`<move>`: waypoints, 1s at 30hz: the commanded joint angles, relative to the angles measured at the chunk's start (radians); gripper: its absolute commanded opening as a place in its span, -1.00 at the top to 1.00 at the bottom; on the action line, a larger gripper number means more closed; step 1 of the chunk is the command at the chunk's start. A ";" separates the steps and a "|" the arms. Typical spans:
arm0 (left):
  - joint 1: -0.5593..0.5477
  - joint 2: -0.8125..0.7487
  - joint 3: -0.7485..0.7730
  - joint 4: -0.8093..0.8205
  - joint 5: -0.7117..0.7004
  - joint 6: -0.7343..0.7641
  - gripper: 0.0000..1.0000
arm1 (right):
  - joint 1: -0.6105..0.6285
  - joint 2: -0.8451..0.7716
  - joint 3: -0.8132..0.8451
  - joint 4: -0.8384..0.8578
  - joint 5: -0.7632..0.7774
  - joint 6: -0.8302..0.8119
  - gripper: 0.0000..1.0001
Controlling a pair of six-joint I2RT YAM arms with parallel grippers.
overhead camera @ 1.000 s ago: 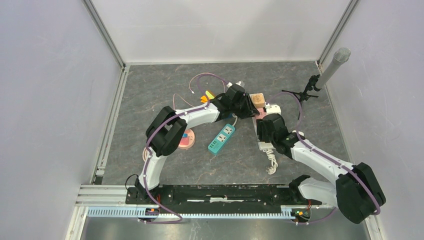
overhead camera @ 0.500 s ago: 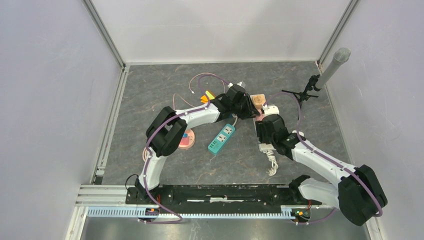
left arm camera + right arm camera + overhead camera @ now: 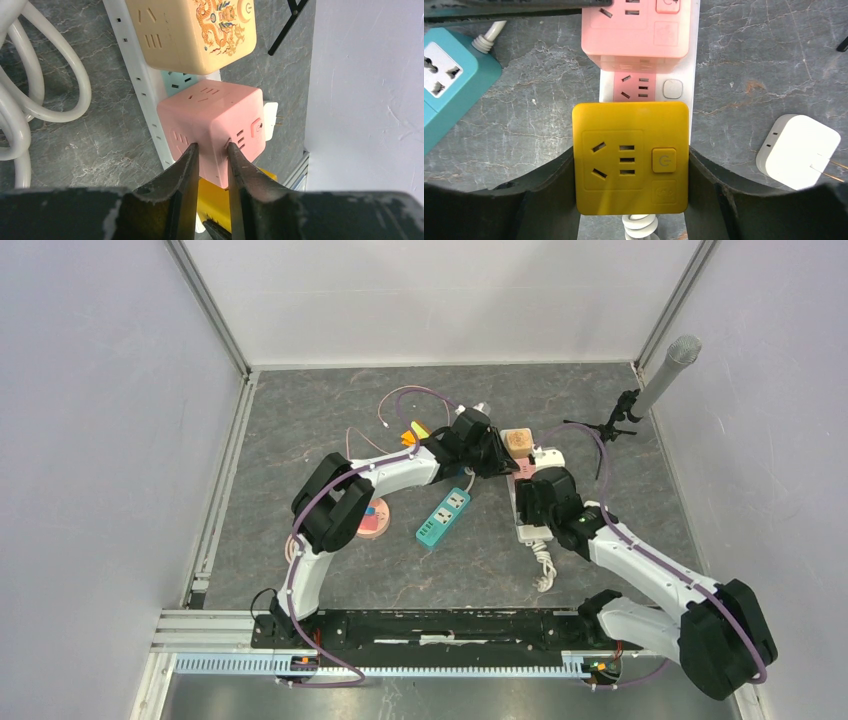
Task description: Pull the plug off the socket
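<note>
A white power strip (image 3: 694, 60) lies on the grey table and carries three cube plugs: beige (image 3: 195, 30), pink (image 3: 634, 30) and yellow (image 3: 630, 157). My right gripper (image 3: 630, 165) is shut on the yellow cube, one finger on each side face. My left gripper (image 3: 212, 147) is nearly closed, its fingertips (image 3: 190, 155) resting against the near upper edge of the pink cube (image 3: 210, 112). In the top view both grippers meet over the strip, left (image 3: 498, 464) and right (image 3: 532, 502). I cannot tell whether the yellow cube sits in its socket.
A teal power strip (image 3: 444, 516) lies left of the white one. A loose white adapter (image 3: 796, 150) lies to the right. The strip's coiled white cable (image 3: 543, 565) trails toward me. A pink disc (image 3: 373, 518), loose wires (image 3: 400, 410) and a black stand (image 3: 610, 428) are nearby.
My right arm has shifted slightly toward me and to the right with the yellow cube in its grip. My left arm has stayed on the pink cube.
</note>
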 commanded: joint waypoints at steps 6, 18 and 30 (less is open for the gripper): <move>-0.008 0.028 -0.033 -0.092 -0.028 0.020 0.38 | -0.057 -0.097 0.075 0.198 -0.167 0.043 1.00; 0.044 -0.132 -0.075 -0.017 0.038 0.056 0.10 | -0.062 -0.155 0.143 0.062 -0.093 0.012 1.00; 0.150 -0.441 -0.302 -0.021 -0.066 0.123 0.01 | -0.036 -0.053 -0.020 0.284 -0.628 0.071 1.00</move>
